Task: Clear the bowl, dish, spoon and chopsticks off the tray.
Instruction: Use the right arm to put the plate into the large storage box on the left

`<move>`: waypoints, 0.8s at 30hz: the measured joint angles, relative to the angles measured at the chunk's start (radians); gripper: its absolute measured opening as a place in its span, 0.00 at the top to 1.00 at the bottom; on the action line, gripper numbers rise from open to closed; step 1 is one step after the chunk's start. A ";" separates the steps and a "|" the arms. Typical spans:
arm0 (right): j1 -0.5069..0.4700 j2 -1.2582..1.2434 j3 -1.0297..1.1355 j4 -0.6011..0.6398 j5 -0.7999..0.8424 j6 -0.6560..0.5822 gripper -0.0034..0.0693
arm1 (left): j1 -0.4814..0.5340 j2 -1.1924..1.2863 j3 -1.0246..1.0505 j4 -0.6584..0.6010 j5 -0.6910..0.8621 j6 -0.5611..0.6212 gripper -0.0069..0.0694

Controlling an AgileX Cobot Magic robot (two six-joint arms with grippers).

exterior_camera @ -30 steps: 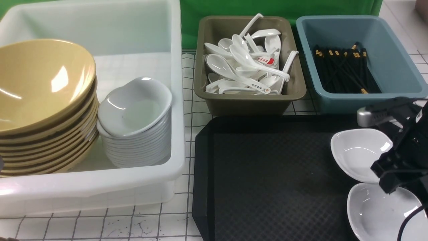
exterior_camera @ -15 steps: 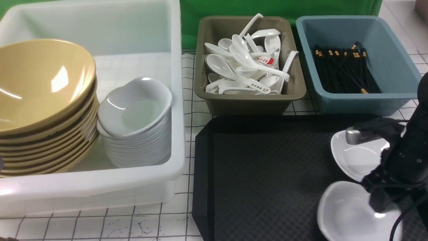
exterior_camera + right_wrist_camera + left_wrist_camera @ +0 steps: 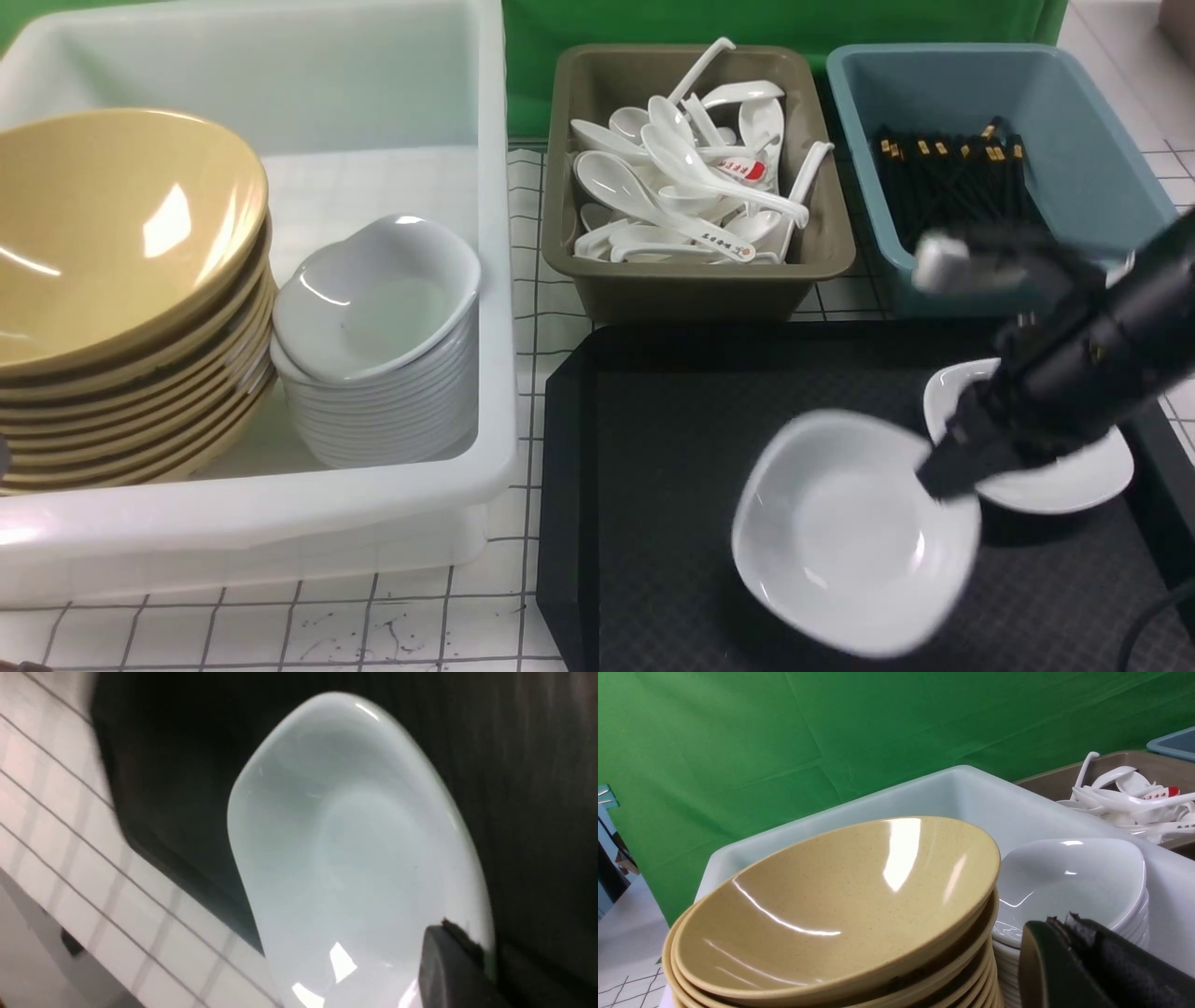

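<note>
My right gripper (image 3: pixel 948 471) is shut on the rim of a white dish (image 3: pixel 854 527) and holds it tilted above the black tray (image 3: pixel 672 448). In the right wrist view one finger (image 3: pixel 448 966) presses the inside of this dish (image 3: pixel 355 849). A second white dish (image 3: pixel 1074 481) lies on the tray's right side, partly behind the arm. Yellow bowls (image 3: pixel 103 243) are stacked in the white tub. My left gripper (image 3: pixel 1064 924) is shut and empty, beside the top bowl (image 3: pixel 840 891) and the stacked dishes (image 3: pixel 1069 882). Spoons (image 3: pixel 691 187) and chopsticks (image 3: pixel 943 187) lie in their tubs.
The big white tub (image 3: pixel 495 280) stands left of the tray, holding a pile of white dishes (image 3: pixel 373 317). The olive tub (image 3: pixel 700 280) and the blue tub (image 3: pixel 1092 159) stand behind the tray. A green backdrop closes the far side.
My right gripper came down open onto the nearer dish, shut on its rim, lifted it and swung it left over the tray. The left arm has not moved.
</note>
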 joint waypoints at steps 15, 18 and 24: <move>0.415 0.242 -0.565 0.022 -0.381 0.110 0.84 | 0.000 0.000 0.000 0.001 0.001 -0.001 0.93; 0.421 0.354 -0.649 0.022 -0.404 0.170 0.84 | 0.000 0.000 0.000 0.001 0.008 -0.001 0.93; 0.436 0.483 -0.743 0.038 -0.389 0.246 0.76 | 0.000 0.000 0.000 0.001 0.014 -0.001 0.93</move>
